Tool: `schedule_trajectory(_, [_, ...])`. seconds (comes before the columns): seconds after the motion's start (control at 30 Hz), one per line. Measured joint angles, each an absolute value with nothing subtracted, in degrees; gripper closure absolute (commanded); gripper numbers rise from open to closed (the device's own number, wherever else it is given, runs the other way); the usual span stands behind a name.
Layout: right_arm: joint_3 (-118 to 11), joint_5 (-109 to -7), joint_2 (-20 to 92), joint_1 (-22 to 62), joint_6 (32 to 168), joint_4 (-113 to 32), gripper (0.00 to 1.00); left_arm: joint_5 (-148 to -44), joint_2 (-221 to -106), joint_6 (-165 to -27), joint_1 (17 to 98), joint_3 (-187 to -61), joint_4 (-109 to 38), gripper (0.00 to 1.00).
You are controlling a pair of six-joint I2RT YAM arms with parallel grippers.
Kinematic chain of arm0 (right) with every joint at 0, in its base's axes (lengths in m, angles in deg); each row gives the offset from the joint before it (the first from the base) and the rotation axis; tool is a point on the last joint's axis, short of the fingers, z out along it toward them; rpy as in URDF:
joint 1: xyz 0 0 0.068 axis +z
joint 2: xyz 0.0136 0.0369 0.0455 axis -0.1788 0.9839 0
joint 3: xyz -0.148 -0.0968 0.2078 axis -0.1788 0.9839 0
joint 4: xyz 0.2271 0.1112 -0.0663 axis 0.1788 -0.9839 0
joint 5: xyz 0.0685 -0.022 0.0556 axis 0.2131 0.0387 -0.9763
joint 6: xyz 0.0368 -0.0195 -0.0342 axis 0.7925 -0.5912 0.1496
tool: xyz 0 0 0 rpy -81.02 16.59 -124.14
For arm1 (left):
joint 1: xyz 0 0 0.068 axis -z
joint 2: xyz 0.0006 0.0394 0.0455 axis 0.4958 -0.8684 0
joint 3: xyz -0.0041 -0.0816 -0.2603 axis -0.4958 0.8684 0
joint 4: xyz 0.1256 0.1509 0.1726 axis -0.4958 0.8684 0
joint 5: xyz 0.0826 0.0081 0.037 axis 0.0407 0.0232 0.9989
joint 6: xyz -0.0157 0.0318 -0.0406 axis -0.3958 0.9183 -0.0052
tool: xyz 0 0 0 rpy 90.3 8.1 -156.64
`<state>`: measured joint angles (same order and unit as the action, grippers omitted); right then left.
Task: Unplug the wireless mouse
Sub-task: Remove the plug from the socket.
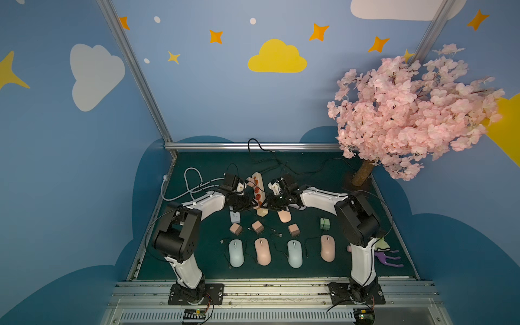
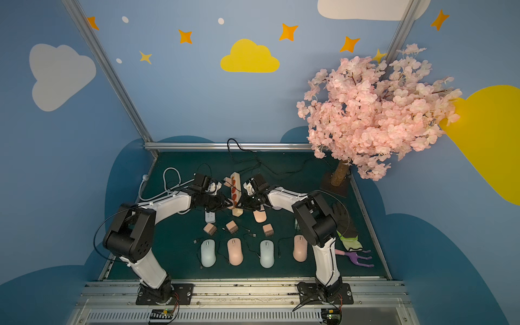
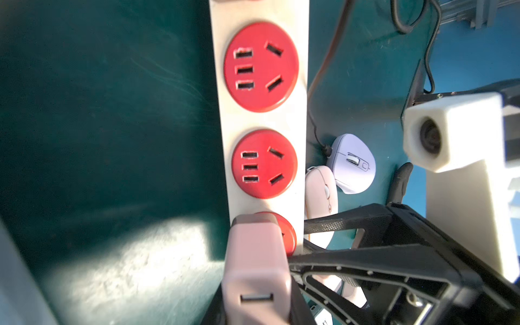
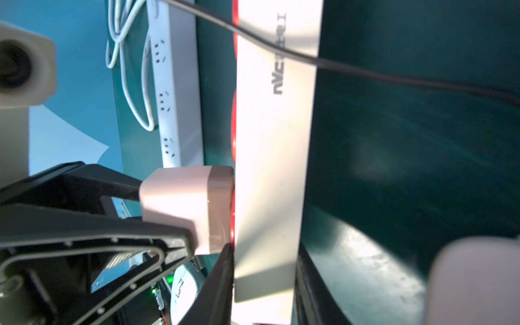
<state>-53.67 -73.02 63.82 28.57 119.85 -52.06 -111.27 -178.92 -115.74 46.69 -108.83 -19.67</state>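
Note:
A cream power strip [image 1: 257,191] with red sockets [image 3: 261,66] lies mid-table in both top views. A pink charger [image 3: 257,270] is plugged into its nearest socket, and the charger's USB slot shows empty. My left gripper [image 3: 256,304] is shut on the charger, one black finger on each side. My right gripper [image 4: 263,281] is shut on the strip's near end [image 4: 275,168], clamping its two long sides. A lilac mouse [image 3: 351,163] with a black cable at its nose and a pink mouse [image 3: 320,191] lie just beyond the strip on the right arm's side.
Four mice [image 1: 235,253] lie in a row near the front edge, with loose chargers [image 1: 257,226] and short cables behind them. A white power strip [image 4: 174,98] lies under the left arm. The blossom tree's trunk [image 1: 363,174] stands back right; a glove and purple rake [image 1: 388,257] lie front right.

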Motion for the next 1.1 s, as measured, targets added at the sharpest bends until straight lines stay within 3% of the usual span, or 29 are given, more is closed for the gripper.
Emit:
schedule_trajectory(0.17, [-53.67,-73.02,63.36,29.36,119.91,-51.88,1.00,-116.38,-177.67,-118.19,44.05,-104.72,-24.06,0.96])
schedule_trajectory(0.4, [-53.67,-72.99,63.32,29.14,119.70,-52.89,1.00,-107.84,-177.28,-115.44,48.20,-109.10,-17.24,0.96])
schedule_trajectory(0.63, [-53.67,-73.02,63.19,29.51,119.81,-52.34,1.00,-115.38,-176.60,-119.55,44.36,-104.05,-23.91,0.96])
schedule_trajectory(0.83, [-53.72,-72.97,62.81,29.40,119.65,-52.86,1.00,-109.06,-176.25,-116.55,47.31,-108.48,-16.98,0.96])
schedule_trajectory(1.1, [-53.80,-72.88,62.66,29.68,119.63,-52.27,1.00,-119.31,-175.27,-124.64,42.43,-100.29,-29.42,0.96])
